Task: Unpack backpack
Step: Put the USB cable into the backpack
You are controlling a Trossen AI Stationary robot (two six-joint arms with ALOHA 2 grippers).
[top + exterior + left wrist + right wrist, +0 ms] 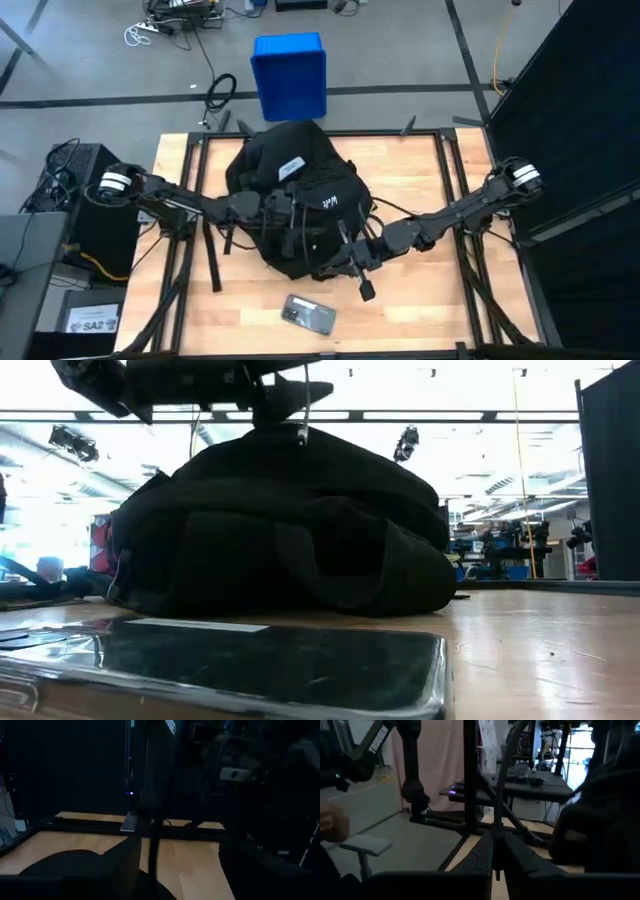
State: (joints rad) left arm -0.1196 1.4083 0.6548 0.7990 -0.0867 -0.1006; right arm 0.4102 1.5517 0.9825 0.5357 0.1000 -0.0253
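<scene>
Backpack [300,200] sits mid-counter [440,300], lying on its side/back, white label [291,168] and logo print [330,200] facing up. Top end points toward the blue plastic box [290,75], which stands on the floor just beyond the far counter edge, probably the drop-off for contents.

Left tool [283,212] is over the middle of the bag, arm reaching in from the left post. Looks parked on the upper fabric, likely to pin the bag or work the zipper line. Can't tell whether its fingers are open or closed: black on black from above, and its wrist view is too dark.

Right tool [362,283] is off the bag's near-right edge, just clear of the fabric, high above the counter. In the right wrist view the two fingers [480,857] meet at the tips with a black strap between them, so I read it as closed on the strap. The bag shows just beside it there.

A phone in a clear case [308,314] lies flat on the counter near the front edge, apart from the bag; the low view looks right across it. Probably an item already out.

No yellow-green lining visible anywhere, so I judge the opening isn't spread yet. Straps [215,255] trail over the counter on the left: snag risk for any pull.
</scene>
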